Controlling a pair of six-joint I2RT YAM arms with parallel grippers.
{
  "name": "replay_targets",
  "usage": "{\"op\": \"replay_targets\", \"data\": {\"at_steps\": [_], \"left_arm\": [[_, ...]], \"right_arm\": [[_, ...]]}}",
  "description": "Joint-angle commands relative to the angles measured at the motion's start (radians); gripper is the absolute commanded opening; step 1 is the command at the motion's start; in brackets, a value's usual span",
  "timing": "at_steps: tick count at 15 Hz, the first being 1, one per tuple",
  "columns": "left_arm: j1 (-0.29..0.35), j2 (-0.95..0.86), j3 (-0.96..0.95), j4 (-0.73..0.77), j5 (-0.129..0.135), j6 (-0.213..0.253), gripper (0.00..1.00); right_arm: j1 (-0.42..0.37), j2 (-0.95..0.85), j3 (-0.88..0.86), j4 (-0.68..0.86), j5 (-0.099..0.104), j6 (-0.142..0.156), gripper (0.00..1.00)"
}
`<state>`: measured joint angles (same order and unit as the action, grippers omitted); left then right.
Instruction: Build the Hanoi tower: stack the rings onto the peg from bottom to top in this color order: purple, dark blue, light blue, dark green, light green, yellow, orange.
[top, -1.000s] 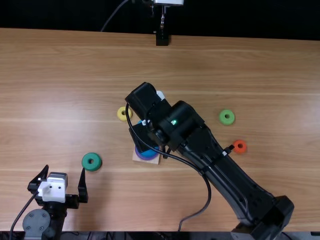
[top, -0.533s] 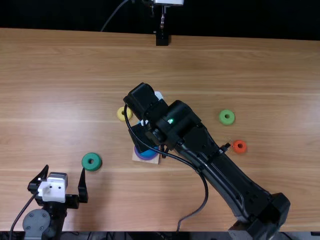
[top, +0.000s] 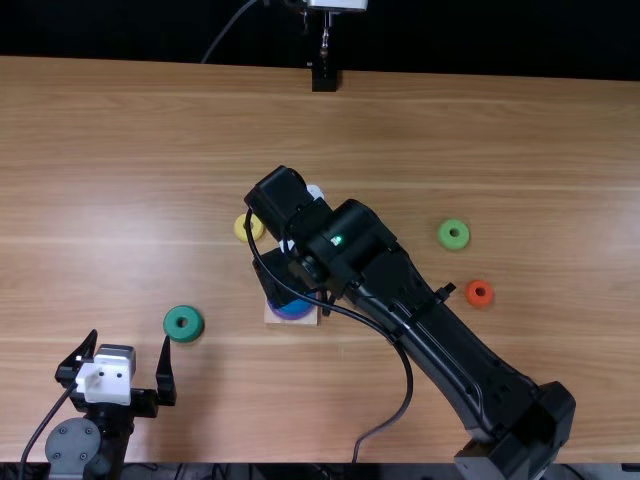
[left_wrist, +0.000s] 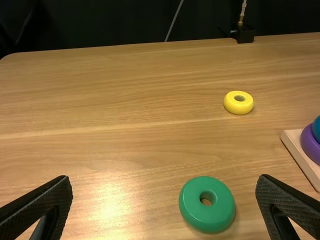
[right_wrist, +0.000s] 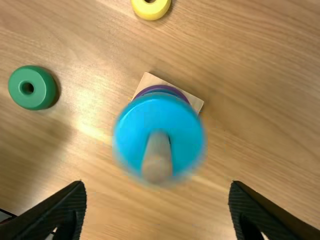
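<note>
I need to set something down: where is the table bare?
Two patches look bare: beyond the yellow ring and light green ring, toward the far edge, and left of the dark green ring, beyond the left gripper. The middle is crowded, with the right arm over the wooden base.

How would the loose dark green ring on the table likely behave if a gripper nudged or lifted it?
The smooth, dark green ring lies flat on its broad face, so a nudge would probably slide it rather than roll it. Its thick, solid-looking wall suggests it would stay stiff when squeezed. The glossy, rounded sides might slip a little under off-centre fingers.
</note>
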<state>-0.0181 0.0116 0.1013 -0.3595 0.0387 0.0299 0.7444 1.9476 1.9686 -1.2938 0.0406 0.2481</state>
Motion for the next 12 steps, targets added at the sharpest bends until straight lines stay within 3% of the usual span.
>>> {"op": "replay_targets", "data": {"at_steps": [1, 5, 7, 12], "left_arm": [[0.001, -0.012, -0.101, -0.086, 0.018, 0.018, 1.00], [0.001, -0.012, -0.101, -0.086, 0.018, 0.018, 1.00], [0.001, -0.012, -0.101, -0.086, 0.018, 0.018, 1.00], [0.001, -0.012, -0.101, -0.086, 0.018, 0.018, 1.00]], "right_arm": [[0.006, 0.016, 0.009, 0.004, 0.000, 0.000, 1.00], [0.003, 0.013, 0.032, 0.037, -0.002, 0.011, 1.00], [-0.002, 0.008, 0.018, 0.140, -0.002, 0.011, 1.00], [-0.145, -0.187, -0.191, 0.453, 0.005, 0.013, 1.00]]}}
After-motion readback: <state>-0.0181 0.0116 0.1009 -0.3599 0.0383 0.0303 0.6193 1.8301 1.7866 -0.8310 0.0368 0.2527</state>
